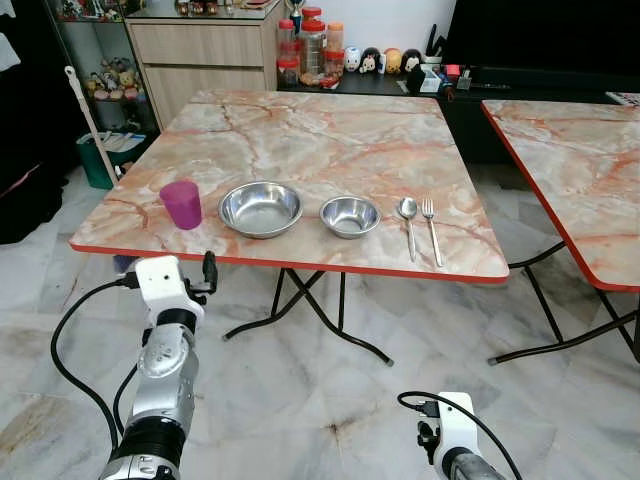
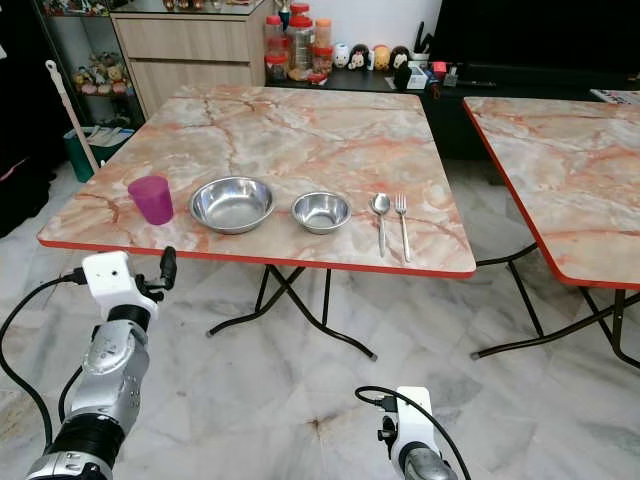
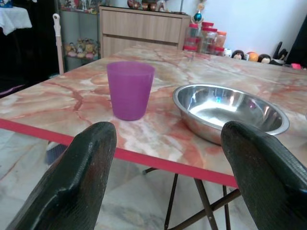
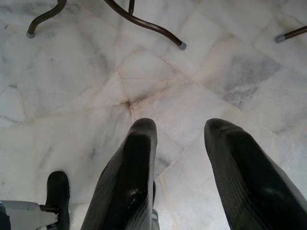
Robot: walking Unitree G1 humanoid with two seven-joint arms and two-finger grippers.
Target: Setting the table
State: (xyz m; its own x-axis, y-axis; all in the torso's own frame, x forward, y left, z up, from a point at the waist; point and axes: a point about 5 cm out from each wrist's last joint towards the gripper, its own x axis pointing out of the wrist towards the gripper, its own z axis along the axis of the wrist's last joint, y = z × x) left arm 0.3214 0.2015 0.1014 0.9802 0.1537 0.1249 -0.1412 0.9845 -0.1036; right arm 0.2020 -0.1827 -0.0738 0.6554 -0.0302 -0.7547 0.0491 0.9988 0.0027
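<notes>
On the marble-patterned table point(image 1: 330, 140), a row runs along the near edge. From left to right it holds a purple cup point(image 1: 181, 204), a large steel bowl point(image 1: 260, 208), a small steel bowl point(image 1: 350, 215), a spoon point(image 1: 408, 220) and a fork point(image 1: 431, 228). My left gripper point(image 3: 168, 167) is raised above and in front of the table's red edge. It points between the cup point(image 3: 130, 89) and the large bowl point(image 3: 230, 110), open and empty. My right gripper point(image 4: 180, 163) hangs low over the floor, open, holding nothing.
A second, similar table point(image 1: 580, 160) stands to the right across a gap. Folding metal legs point(image 1: 300, 300) cross under the near table. At the back are a wooden cabinet point(image 1: 200, 50), jars point(image 1: 310, 45), a mop handle point(image 1: 90, 120) and a green bin point(image 1: 100, 160).
</notes>
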